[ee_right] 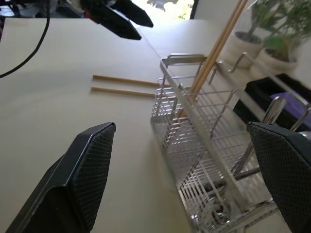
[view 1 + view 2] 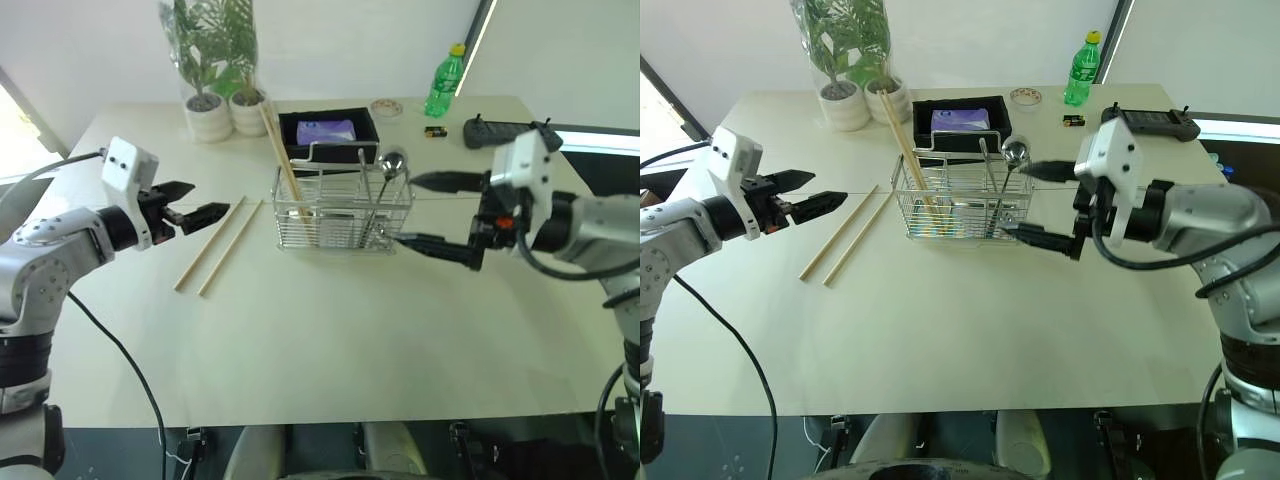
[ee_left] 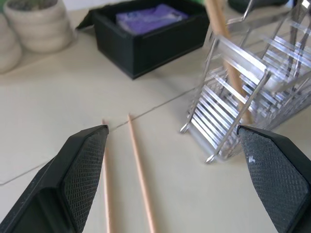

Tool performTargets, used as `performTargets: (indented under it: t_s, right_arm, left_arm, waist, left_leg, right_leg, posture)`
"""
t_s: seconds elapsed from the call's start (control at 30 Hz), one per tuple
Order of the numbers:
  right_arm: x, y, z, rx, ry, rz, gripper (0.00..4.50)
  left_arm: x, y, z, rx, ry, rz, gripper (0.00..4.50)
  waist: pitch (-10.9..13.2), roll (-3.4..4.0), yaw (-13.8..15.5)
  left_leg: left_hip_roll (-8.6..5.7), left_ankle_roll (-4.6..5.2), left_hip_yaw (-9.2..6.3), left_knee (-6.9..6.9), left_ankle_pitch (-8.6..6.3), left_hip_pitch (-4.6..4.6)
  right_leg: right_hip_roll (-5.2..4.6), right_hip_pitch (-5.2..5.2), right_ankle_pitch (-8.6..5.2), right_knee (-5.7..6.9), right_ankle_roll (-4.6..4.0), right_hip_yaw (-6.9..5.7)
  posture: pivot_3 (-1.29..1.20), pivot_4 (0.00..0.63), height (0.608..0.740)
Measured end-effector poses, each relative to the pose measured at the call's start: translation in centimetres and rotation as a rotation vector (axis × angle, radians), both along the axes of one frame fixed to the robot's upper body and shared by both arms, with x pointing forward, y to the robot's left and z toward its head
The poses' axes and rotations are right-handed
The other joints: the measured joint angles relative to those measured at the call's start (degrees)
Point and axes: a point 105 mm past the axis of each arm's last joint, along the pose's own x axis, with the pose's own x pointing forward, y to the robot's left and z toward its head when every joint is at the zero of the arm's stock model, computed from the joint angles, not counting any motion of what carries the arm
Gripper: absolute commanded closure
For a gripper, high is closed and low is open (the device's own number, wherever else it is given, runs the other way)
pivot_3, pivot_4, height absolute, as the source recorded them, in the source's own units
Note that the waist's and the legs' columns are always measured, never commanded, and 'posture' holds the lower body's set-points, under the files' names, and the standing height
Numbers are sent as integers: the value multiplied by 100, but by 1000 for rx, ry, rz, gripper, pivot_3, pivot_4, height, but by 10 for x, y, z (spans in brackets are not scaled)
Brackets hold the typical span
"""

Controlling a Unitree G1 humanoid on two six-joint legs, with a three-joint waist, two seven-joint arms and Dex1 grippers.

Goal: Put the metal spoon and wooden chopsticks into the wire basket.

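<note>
We count one rectangular silver wire basket [image 2: 342, 210] standing upright on the pale cream surface [image 2: 330, 330]. Inside it we find one shiny metal spoon [image 2: 388, 170], bowl up, in the right-hand part, and two pale wooden chopsticks [image 2: 283, 160] leaning in the left-hand part. Two further pale wooden sticks [image 2: 215, 245] lie side by side on the surface, just left of the basket. The left pincer [image 2: 190, 205] hovers above these, fingers spread wide, holding nothing. The right pincer [image 2: 432, 212] sits at the basket's right end, likewise wide open and empty. Behind the basket we note one black rectangular tray [image 2: 328, 130], two white potted plants [image 2: 222, 105] and one green plastic bottle [image 2: 445, 82].
</note>
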Motion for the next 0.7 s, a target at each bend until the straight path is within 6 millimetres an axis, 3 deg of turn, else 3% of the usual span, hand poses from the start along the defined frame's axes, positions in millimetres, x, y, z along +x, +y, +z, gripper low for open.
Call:
performTargets:
  t_s: [0.37, 0.7]
  right_arm:
    - [3, -1, -27, -17, 30, -100, 57]
    - [6, -7, -41, -16, 42, -168, 57]
  left_arm:
    - [31, 32, -31, 83, 121, 92, 0]
    - [56, 29, -57, 119, 170, 67, 0]
  waist:
    - [-2, -6, 7]
    - [-5, -12, 9]
  left_leg:
    - [0, 0, -4, 3, 0, -14]
    - [-4, 0, -8, 6, 0, -33]
  right_leg:
    - [-2, -11, 2, 1, 3, -6]
    - [-2, -25, 15, 1, 26, -11]
  posture:
    - [0, 150, 716]
    - [0, 150, 716]
